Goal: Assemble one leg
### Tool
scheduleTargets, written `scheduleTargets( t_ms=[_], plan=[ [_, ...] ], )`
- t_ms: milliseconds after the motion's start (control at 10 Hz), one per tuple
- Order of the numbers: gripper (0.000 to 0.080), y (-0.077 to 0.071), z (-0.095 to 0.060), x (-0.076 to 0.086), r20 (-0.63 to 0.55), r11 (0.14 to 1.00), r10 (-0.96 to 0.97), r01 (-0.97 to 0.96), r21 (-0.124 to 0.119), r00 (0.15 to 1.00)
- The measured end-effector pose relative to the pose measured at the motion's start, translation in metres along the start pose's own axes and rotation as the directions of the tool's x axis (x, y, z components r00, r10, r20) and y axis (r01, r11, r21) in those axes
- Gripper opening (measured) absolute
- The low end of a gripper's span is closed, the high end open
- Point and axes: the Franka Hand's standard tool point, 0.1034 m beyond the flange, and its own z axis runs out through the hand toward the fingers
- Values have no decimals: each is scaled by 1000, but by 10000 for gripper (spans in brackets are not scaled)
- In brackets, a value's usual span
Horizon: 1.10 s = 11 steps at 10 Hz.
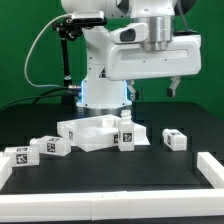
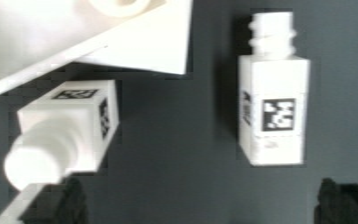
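**pincer released over the parts, leg lying free on tabletop**

wrist view cuts the pincer [image 1: 154,90] down to two dark fingertips [image 2: 350,203] at the frame edge. they are spread wide with nothing between them. only a corner of the square top [image 2: 87,40] is in that frame. exterior view crops the upper arm, and the tag patterns are too blurred to read.

the leg [image 2: 274,100] is a white block lying flat on the black tabletop [image 1: 110,165]. it has a black-and-white tag on its upper face and a narrower stub at one end. it sits on the exterior view's right of the square top, apart from it. a second leg [image 2: 69,130] is just beside the top's corner. two more legs [image 1: 50,147] lie on the exterior view's left.
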Motion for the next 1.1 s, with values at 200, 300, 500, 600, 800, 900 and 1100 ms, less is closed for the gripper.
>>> scheduleTargets(
  t_ms=[200, 300, 500, 600, 800, 900, 1100],
  plan=[
    [648, 0, -1, 1, -3, 1000, -2, 2, 0, 1000],
    [648, 0, -1, 1, -3, 1000, -2, 2, 0, 1000],
    [648, 30, -4, -6, 8, 992, -130, 130, 2, 991],
    [648, 60, -4, -11, 11, 986, -164, 164, 1, 986],
    [648, 106, 10, -14, -33, 967, -253, 252, -44, 967],
    [648, 120, 21, -16, -31, 961, -274, 273, -47, 961],
    [648, 116, 20, -14, -27, 965, -260, 258, -42, 965]
  ],
)
